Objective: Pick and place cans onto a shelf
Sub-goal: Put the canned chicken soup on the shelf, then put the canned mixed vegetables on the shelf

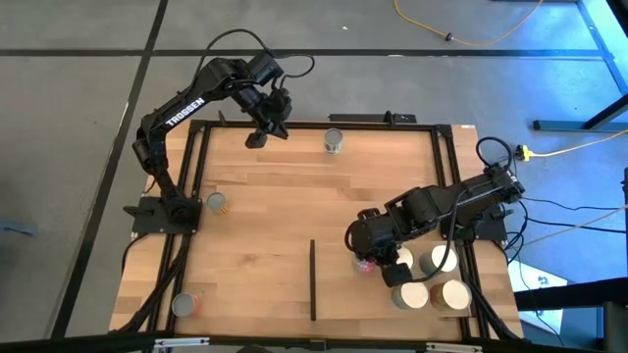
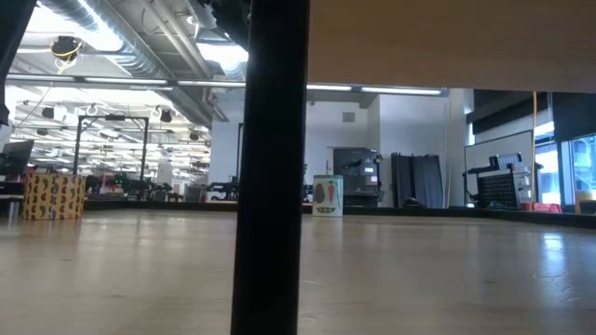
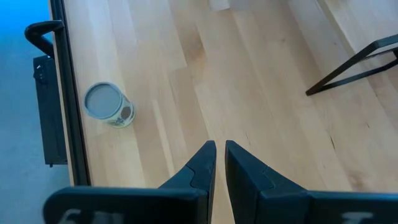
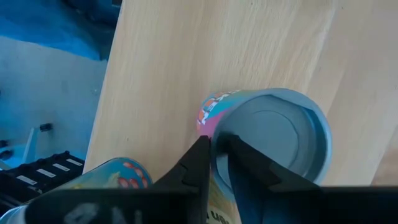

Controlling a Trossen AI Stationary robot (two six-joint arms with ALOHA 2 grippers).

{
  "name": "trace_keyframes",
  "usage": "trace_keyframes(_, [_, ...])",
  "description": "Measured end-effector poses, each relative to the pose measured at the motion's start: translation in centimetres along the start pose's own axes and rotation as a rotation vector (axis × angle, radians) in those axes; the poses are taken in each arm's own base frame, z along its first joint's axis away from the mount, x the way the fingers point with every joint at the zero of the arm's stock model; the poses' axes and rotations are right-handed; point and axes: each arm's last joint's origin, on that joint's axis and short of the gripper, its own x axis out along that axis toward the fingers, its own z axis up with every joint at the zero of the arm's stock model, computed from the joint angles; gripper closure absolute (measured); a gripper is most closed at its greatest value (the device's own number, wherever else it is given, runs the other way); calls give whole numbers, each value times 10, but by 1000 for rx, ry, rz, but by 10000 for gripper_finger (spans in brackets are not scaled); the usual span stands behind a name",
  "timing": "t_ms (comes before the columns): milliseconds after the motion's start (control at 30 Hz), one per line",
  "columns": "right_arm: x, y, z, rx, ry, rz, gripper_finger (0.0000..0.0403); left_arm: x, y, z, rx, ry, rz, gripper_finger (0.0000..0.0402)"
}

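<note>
Right gripper (image 1: 365, 257) low over the raised shelf at the near right of the tabletop (image 1: 294, 206), directly above a red-labelled can (image 4: 273, 140); fingers (image 4: 196, 165) nearly pressed together over the can's rim, pinching it. Grip on this can judged already made, now starting to open

Four further cans (image 1: 432, 279) clustered just beside that gripper at the near right corner, pale and golden tops showing. One can (image 1: 334, 142) upright at the far edge, mid-width, also seen standing in the low view. One can (image 1: 216, 203) by the left rail near the left arm's base; another (image 1: 183, 305) at the near left corner

Left gripper (image 1: 263, 132) raised over the far left of the tabletop, fingers (image 3: 205, 165) close together, holding nothing

Thin black strip (image 1: 313, 279) standing near mid-front is the shelf's end frame. Task judged past halfway: five cans grouped on the shelf, three left to move
</note>
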Motion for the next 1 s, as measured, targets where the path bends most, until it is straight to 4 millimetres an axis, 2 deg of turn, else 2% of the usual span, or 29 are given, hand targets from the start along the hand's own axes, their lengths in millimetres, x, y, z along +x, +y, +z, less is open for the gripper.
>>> trace_keyframes(400, [0, 2, 1, 2, -3, 53, 344, 0, 0, 0, -3, 0, 0, 374])
trace_keyframes(733, [-1, 2, 1, 2, -6, 52, 361, 0, 1, -1, -11, 21, 21, 374])
trace_keyframes(867, [-17, 3, 5, -11, -63, 37, 361, 0, 1, -1, -30, 45, 47, 374])
trace_keyframes(1000, [-51, 3, 8, -5, -158, -39, 361, 1, 1, 0, -24, 46, 48, 374])
